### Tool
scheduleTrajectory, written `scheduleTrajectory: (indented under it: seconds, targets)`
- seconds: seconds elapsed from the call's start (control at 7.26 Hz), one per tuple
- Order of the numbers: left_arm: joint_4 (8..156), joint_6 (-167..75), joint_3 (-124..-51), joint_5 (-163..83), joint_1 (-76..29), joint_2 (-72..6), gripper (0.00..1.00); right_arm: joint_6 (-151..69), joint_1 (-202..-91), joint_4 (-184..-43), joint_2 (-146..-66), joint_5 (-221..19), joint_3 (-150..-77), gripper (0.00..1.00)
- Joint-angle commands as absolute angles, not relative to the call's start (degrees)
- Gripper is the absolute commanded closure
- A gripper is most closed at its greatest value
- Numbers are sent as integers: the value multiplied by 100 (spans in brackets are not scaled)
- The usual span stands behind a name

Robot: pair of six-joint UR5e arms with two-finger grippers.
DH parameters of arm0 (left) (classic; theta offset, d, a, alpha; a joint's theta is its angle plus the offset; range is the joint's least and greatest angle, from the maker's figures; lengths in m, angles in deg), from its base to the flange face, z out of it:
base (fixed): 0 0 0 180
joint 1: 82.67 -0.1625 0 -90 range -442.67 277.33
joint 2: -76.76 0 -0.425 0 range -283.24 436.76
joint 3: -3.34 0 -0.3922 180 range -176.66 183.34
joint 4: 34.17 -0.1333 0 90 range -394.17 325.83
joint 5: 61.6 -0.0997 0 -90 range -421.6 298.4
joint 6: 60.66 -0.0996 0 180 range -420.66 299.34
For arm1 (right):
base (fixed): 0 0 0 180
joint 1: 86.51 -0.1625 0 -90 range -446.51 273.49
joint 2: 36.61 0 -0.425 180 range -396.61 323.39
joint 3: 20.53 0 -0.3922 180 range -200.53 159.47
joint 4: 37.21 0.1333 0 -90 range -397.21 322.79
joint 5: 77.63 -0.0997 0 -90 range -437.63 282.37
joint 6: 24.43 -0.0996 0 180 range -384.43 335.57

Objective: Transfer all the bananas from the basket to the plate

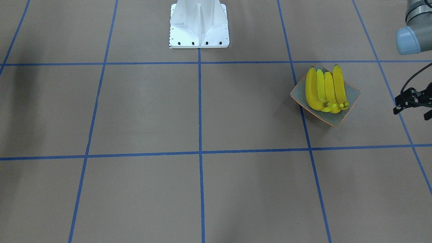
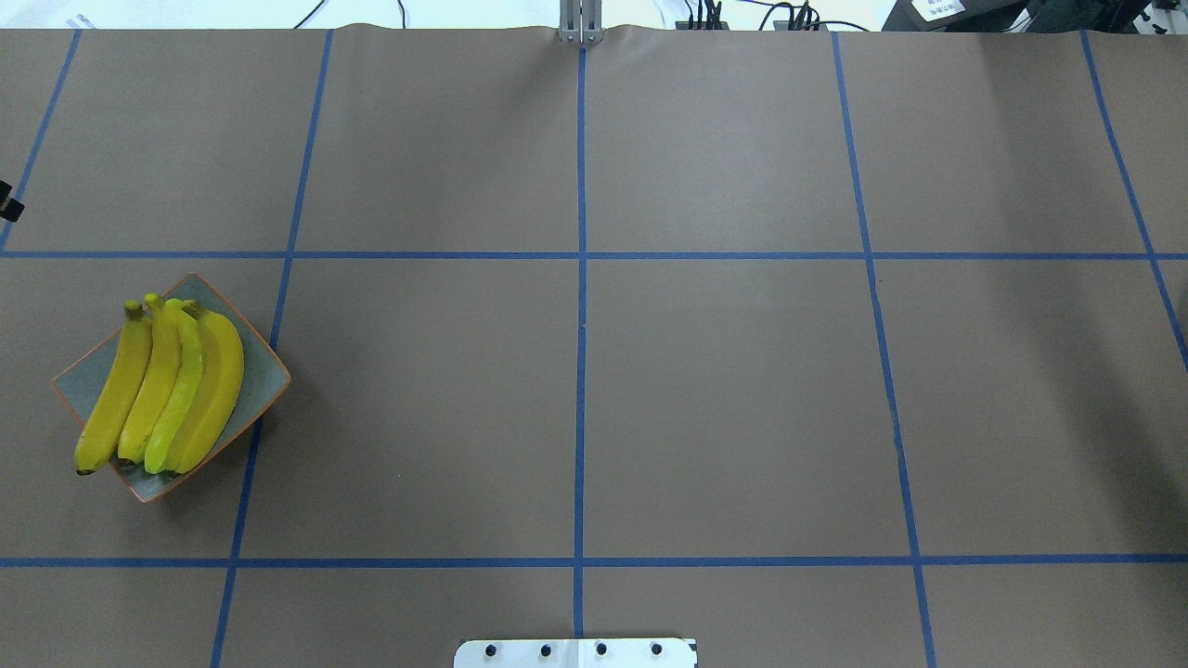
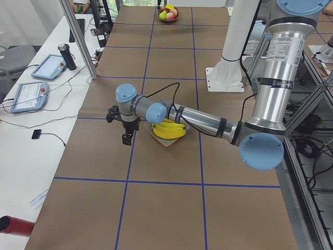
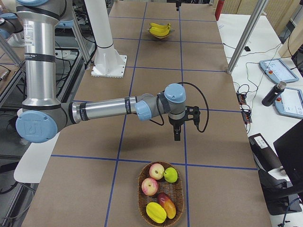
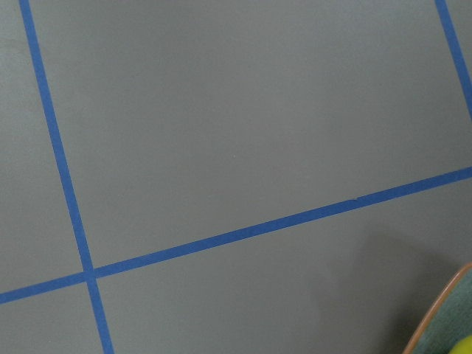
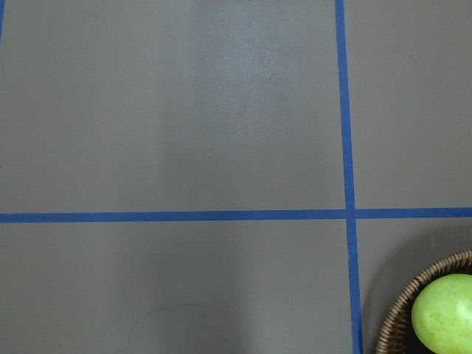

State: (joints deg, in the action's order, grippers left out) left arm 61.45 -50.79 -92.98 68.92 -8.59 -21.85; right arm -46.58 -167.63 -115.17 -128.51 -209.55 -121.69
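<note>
Several yellow bananas [image 1: 325, 89] lie side by side on the grey-green plate [image 1: 351, 101] with its orange rim, stems together. The overhead view shows the bananas [image 2: 162, 385] and plate [image 2: 264, 376] at the table's left. My left gripper [image 1: 413, 108] hovers beside the plate, cut by the frame edge; it is open. The left wrist view catches only the plate's rim [image 5: 442, 310]. The basket [image 4: 142, 189] holds apples and other fruit. My right gripper [image 4: 176, 136] hangs just beyond it; it is open.
The white robot base [image 1: 199, 27] stands at the middle of the table's robot side. Blue tape lines grid the brown table. The right wrist view shows a green apple [image 6: 442, 313] inside the basket's rim [image 6: 402, 317]. Tablets and cables lie on a side bench [image 3: 31, 94].
</note>
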Motion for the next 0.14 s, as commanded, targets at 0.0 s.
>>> scheduleTrajectory:
  seconds: [0.0]
  targets:
    - [6145, -5073, -9298, 6892, -867, -2194, 0, -4658, -16763, -11517, -12846, -20955, -12169, 0]
